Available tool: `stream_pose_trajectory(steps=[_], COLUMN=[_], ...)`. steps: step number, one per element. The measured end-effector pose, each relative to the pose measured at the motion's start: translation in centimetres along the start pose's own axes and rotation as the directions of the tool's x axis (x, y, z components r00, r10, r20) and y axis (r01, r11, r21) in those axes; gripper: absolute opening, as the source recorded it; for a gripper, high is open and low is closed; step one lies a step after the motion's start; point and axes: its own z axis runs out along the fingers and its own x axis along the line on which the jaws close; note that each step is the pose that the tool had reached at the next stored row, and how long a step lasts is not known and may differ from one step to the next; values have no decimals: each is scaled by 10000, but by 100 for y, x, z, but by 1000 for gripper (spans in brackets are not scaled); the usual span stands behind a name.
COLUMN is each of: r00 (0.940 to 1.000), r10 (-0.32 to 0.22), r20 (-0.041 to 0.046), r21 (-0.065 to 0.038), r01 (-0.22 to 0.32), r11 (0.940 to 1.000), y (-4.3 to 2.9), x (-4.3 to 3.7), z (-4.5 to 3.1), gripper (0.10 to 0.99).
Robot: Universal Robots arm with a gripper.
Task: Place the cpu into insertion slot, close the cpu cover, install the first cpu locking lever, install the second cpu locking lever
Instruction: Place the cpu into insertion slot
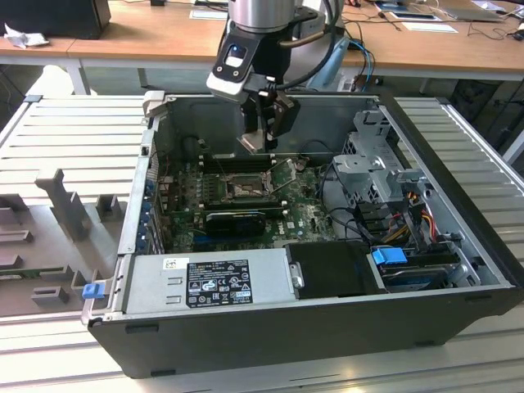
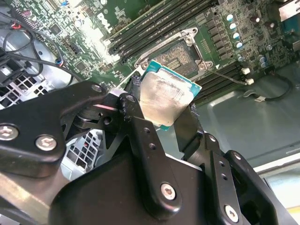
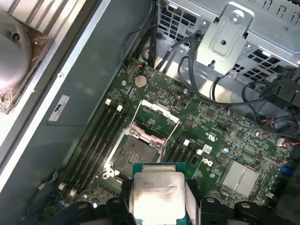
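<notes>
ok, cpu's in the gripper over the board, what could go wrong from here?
The cpu, held in the gripper above the motherboard, looks turned relative to the insertion slot; lowered like that, it could seat crooked. The cpu cover stands open beside the slot, so the chip might clip it.

In the exterior view, a ribbed grey table (image 1: 74, 139) spans the frame. Wooden desks (image 1: 147, 45) run along 12 o'clock, papers (image 1: 430, 27) at 1 o'clock, a black box (image 1: 57, 16) at 11 o'clock.

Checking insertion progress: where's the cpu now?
In the first wrist view, the cpu sits clamped in the gripper, above the motherboard and not yet in the open insertion slot.
</notes>
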Motion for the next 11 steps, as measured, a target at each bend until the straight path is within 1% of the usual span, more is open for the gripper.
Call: stream_pose_trajectory(steps=[11], r00=[10000], r10=[8], r20=[2], r21=[0], r01=[-8], r11=[10000], y=[-11], x=[-2], z=[136], gripper=[529])
